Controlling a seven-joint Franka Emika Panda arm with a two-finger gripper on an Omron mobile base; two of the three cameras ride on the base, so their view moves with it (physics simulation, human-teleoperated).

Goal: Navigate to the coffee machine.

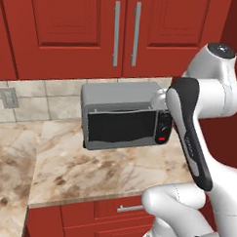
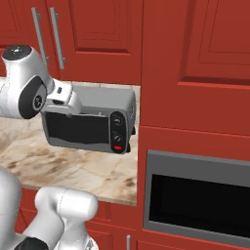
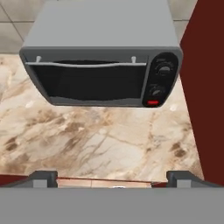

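- the grey toaster oven [image 1: 125, 116] sits at the back of the marble counter [image 1: 89, 173], against the tiled wall [image 1: 38, 100]; it has a dark glass door and two knobs over a red button on its right side.
- the robot's arm [image 1: 190, 138] rises in front of the oven's right end in the left base view and covers part of its knob panel.
- red upper cabinets [image 1: 95, 26] with long metal handles hang over the counter, and red lower cabinets [image 1: 111, 213] sit beneath it.
- to the right of the counter stands a tall red cabinet column [image 2: 195, 73], with a built-in oven [image 2: 200, 200] set low in it; the toaster oven's right end is just beside this column.
- a wall outlet [image 1: 9, 97] is on the tiles to the left.
- the gripper [image 3: 113, 179] shows two dark fingertips [image 3: 43, 177] set well apart, with nothing between them, over the counter's front edge.
- the coffee machine cannot be made out among these things.
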